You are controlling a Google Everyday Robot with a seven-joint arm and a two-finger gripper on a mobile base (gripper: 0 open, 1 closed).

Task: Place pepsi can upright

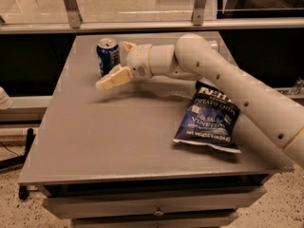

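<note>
Where the grey bench [95,141] reaches its far left corner, the pepsi can [108,56] stands upright on its base, silver top rim facing up and blue side with white markings turned toward the camera. The claw [115,64] sits just to the right of the can with its two pale fingers spread wide. The near finger [113,78] slants down and to the left, crossing in front of the can's lower edge, and the far one [127,45] shows only as a short stub behind the can's right shoulder. The jaws are clearly parted and do not clamp the can, though it cannot be told whether the near finger touches the base. The white arm [228,84] runs from the claw across the back of the bench and off the right edge of the view. Partly under that arm, on the right half of the bench and well apart from the can, a dark blue chip bag [207,122] lies flat with its printed face up. A drawer front [156,208] shows below the bench's front edge.
</note>
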